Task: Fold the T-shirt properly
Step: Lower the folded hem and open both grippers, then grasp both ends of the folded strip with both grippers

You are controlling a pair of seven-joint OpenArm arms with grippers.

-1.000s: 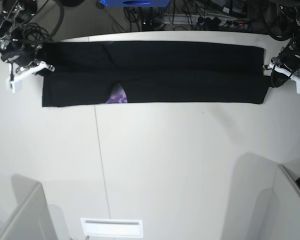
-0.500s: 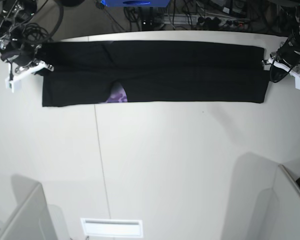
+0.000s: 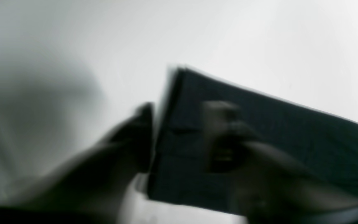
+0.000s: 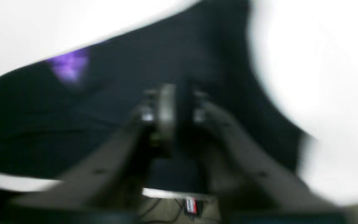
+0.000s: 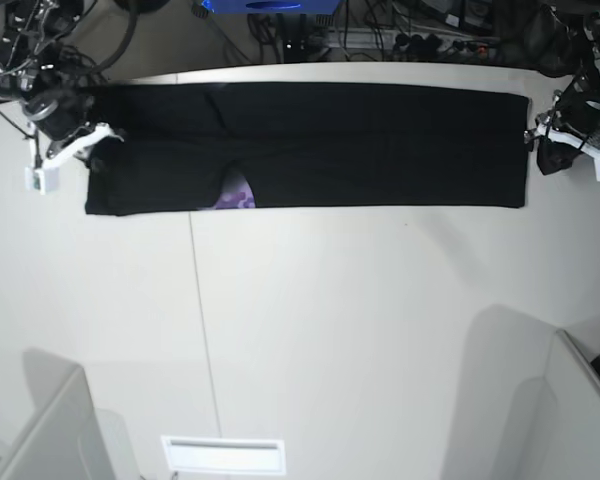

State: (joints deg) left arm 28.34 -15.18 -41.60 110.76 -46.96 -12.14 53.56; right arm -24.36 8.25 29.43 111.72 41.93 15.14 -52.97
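While the T-shirt [image 5: 310, 145] lies as a long black band across the table's [image 5: 310, 330] far side, purple print peeking at its near edge, the right gripper [image 4: 169, 102] is closing on its end. The blurry left wrist view shows the left gripper [image 3: 179, 124] closing on the other end.

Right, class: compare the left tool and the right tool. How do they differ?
The left tool straddles the T-shirt's edge, one finger over bare table; the right tool has both fingertips over cloth. The purple print lies nearer the right tool than the left tool. Both are closing at a short end of the folded T-shirt.
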